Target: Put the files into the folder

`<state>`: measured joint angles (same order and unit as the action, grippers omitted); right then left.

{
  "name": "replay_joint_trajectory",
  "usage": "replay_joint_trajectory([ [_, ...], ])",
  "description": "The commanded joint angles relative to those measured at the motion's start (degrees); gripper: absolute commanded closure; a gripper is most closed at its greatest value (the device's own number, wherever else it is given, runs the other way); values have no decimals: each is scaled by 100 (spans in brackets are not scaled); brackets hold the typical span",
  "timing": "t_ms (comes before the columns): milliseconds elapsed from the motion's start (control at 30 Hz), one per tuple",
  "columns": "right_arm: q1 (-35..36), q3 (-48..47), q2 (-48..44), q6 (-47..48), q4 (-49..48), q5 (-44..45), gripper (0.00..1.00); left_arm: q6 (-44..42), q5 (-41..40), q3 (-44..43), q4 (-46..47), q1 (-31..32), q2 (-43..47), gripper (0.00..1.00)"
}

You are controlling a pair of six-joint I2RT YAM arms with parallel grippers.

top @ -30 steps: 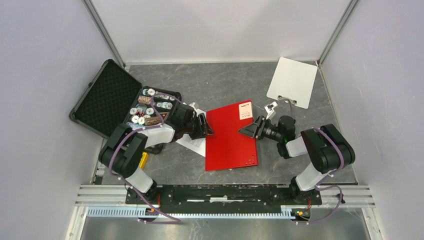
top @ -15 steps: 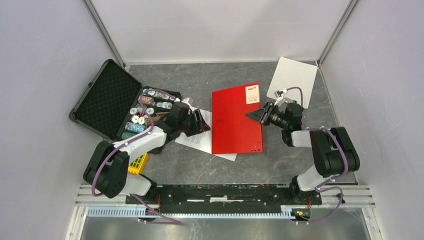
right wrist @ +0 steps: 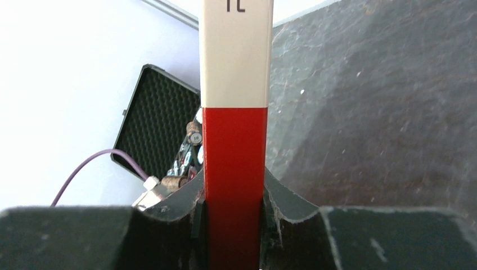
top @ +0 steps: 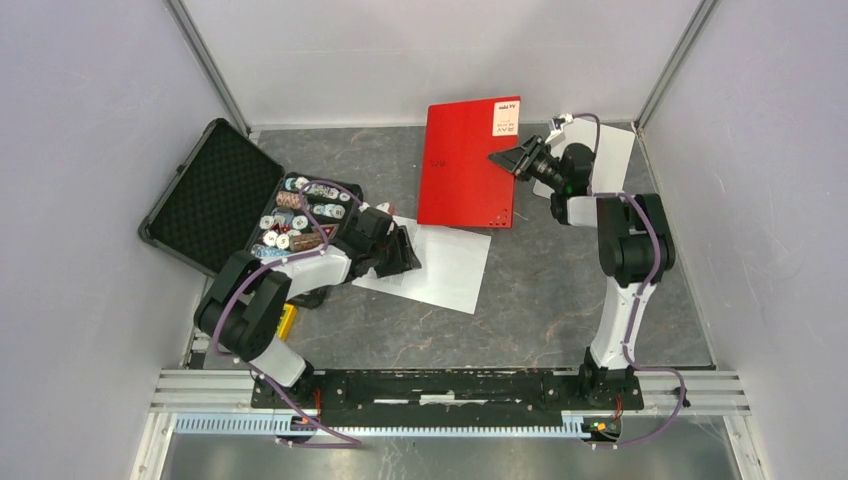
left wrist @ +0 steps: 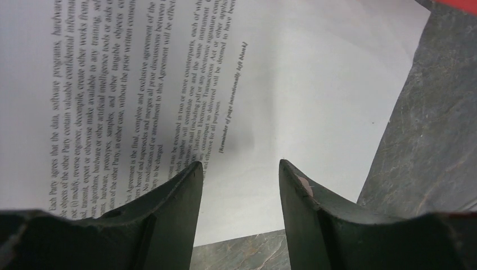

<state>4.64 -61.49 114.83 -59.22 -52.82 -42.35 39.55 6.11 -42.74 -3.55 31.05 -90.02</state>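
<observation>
Fingers of the right gripper are clamped on one edge of the red folder, which stretches away beyond the tips, closed and apparently lifted off the table. The left gripper has its fingers apart, low over the printed papers lying flat just ahead of them; whether they touch I cannot tell. My guess is the folder is being readied. Next it needs laying down and opening before any sheet goes in.

The folder is behind the files, case on their left.
</observation>
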Motion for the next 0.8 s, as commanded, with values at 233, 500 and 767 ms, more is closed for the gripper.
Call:
replay_joint_trajectory([
  [233, 25, -2404, 1956, 300, 282, -53, 78, 83, -303, 440, 580, 863, -368, 41],
  [500, 28, -3157, 2328, 1414, 1910, 297, 55, 467, -569, 639, 638, 1531, -312, 41],
  [767, -119, -3590, 1773, 2885, 3811, 1044, 24, 852, -526, 675, 852, 2001, -249, 41],
])
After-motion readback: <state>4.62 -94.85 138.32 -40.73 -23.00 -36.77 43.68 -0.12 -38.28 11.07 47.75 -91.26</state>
